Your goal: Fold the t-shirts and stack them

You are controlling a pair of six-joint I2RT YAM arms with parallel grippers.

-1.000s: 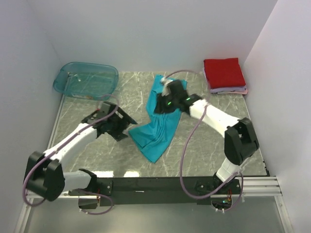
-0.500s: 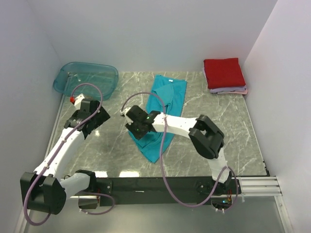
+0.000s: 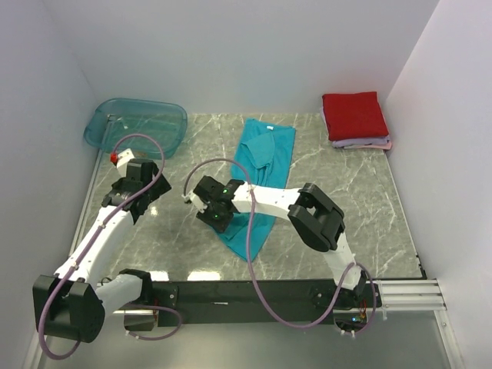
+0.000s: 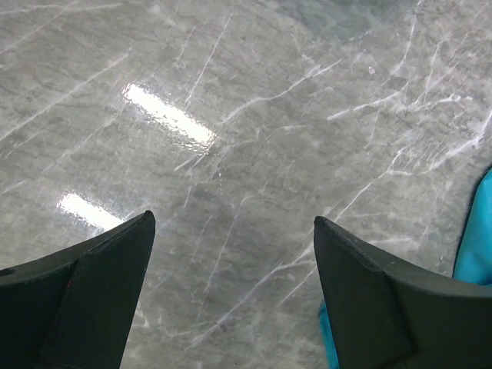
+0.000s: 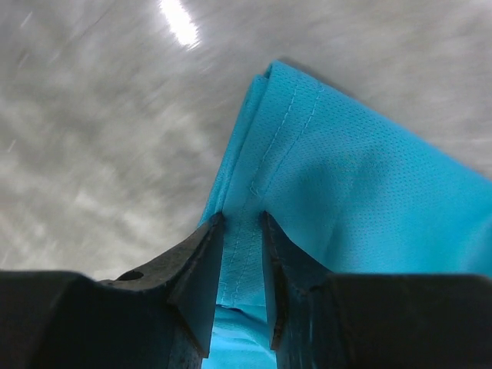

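The teal t-shirt (image 3: pixel 265 157) lies as a long narrow strip down the middle of the marble table, collar at the far end. My right gripper (image 3: pixel 207 206) is at the strip's near left edge, shut on a fold of the teal t-shirt (image 5: pixel 323 177). My left gripper (image 3: pixel 146 201) is open and empty above bare marble to the left of the shirt; a sliver of teal cloth (image 4: pixel 478 246) shows at its right. A folded red t-shirt (image 3: pixel 354 114) lies on a pale lilac one (image 3: pixel 361 143) at the far right corner.
A see-through teal plastic tub (image 3: pixel 136 127) stands at the far left corner. White walls close in the table on three sides. The black rail (image 3: pixel 254 292) with both arm bases runs along the near edge.
My right gripper went from above the shirt's middle to its near left edge and took hold of the cloth. The shirt is now a narrower strip. My left arm drew back to the left.
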